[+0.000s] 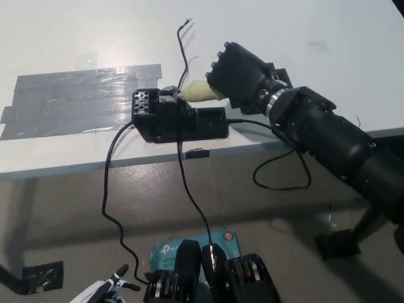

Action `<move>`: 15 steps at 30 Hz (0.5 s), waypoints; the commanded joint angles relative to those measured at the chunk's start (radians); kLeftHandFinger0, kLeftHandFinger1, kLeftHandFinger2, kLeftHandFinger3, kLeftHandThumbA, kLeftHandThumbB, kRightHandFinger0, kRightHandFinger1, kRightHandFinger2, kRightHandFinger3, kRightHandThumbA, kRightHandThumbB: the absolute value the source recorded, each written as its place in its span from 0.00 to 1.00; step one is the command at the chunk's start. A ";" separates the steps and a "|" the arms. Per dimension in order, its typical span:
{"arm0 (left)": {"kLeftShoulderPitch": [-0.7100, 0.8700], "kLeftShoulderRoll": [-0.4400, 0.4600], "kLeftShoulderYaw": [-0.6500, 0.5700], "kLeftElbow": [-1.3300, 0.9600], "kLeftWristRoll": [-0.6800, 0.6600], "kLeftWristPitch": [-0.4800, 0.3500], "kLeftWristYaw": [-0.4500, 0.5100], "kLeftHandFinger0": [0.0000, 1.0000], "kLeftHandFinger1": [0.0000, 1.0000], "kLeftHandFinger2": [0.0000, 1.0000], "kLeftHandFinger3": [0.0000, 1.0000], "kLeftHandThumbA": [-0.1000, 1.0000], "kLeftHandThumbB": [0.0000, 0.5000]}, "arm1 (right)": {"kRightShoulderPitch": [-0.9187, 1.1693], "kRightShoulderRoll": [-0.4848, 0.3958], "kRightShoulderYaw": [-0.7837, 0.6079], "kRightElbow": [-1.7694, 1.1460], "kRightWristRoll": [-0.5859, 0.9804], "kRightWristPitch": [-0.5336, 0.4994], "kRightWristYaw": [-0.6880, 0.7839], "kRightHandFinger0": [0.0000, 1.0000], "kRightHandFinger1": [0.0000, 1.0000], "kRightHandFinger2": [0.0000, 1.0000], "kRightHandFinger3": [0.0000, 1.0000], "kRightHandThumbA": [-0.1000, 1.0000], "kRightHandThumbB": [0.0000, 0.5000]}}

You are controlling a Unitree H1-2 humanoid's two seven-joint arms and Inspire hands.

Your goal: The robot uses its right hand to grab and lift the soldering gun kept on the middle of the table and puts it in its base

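The black right hand (243,76) is clenched around the pale yellow-green handle of the soldering gun (201,91), its fingers (221,63) curled over the grip so that only the front of the handle shows. The gun's tip end meets the top of the black base (180,120), which sits close to the front edge of the white surface (76,38). The base has a perforated light block at its left end. A thin black cable (183,47) runs from the gun toward the far side of the surface, and other black cords (110,189) drop from the base over the front edge toward the grey floor (57,214). A broad patch of grey duct tape (69,101) lies on the surface toward its left edge. On the floor lies a teal box (165,249) with partly hidden white lettering that reads "tp-link". The white left hand (104,290) rests low, barely in view; whether it is spread or closed cannot be told.
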 commanded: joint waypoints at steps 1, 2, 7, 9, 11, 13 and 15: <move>-0.003 0.013 -0.006 -0.037 0.018 0.023 0.003 0.00 0.07 0.32 0.69 1.00 1.00 | -0.033 0.059 -0.033 0.009 0.062 -0.031 -0.055 0.00 0.00 0.13 0.19 0.00 0.33; -0.006 0.011 -0.002 -0.024 0.011 0.018 0.002 0.00 0.08 0.32 0.69 1.00 1.00 | -0.036 0.060 -0.047 0.007 0.089 -0.058 -0.048 0.00 0.00 0.17 0.72 0.00 0.32; -0.003 0.009 0.005 -0.013 0.007 0.009 0.003 0.00 0.05 0.31 0.66 1.00 1.00 | -0.043 0.055 -0.022 -0.031 0.037 -0.008 0.042 0.59 0.65 0.78 1.00 0.22 0.72; 0.003 0.010 0.006 -0.028 0.006 0.026 0.001 0.00 0.07 0.32 0.67 1.00 1.00 | -0.050 0.058 -0.002 -0.033 0.005 0.020 0.081 1.00 1.00 1.00 1.00 0.46 0.93; 0.005 0.009 0.009 -0.016 0.002 0.015 0.001 0.00 0.06 0.32 0.68 1.00 1.00 | -0.044 0.065 -0.001 -0.052 -0.001 0.051 0.122 1.00 1.00 1.00 1.00 0.70 1.00; 0.003 0.009 0.008 -0.006 0.005 0.012 0.002 0.00 0.05 0.31 0.68 1.00 1.00 | -0.041 0.069 -0.003 -0.059 -0.001 0.067 0.148 1.00 1.00 1.00 1.00 0.84 1.00; 0.004 0.010 0.009 0.000 0.003 0.010 0.000 0.00 0.05 0.29 0.66 1.00 1.00 | -0.039 0.078 -0.005 -0.069 -0.001 0.081 0.173 1.00 1.00 1.00 1.00 0.89 1.00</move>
